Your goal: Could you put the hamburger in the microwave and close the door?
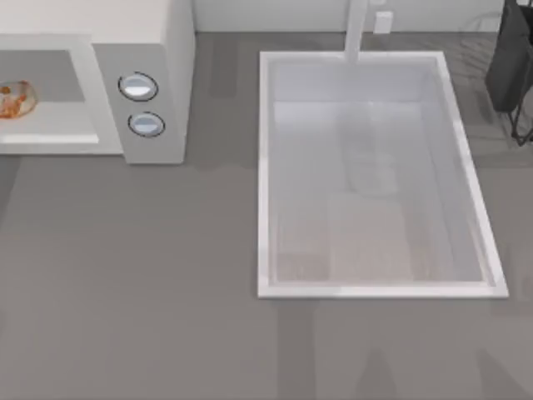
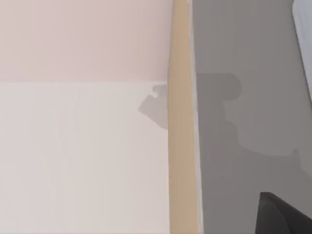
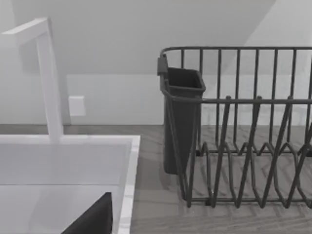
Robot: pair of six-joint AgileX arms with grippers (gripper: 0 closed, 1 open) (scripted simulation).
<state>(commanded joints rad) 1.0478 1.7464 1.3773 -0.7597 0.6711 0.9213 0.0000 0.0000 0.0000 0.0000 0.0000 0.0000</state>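
Top view puts the hamburger (image 1: 15, 100) already inside the microwave (image 1: 150, 83) cavity at the tabletop's far left corner. The door is what remains; our left arm seems nearer. We cannot tell either claw's state.

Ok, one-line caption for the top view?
Hamburger inside the open microwave at left, sink at centre.

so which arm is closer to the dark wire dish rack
Right, likely. Its wrist view faces the dark wire dish rack up close beside the white sink basin; the left wrist view faces a white panel instead.
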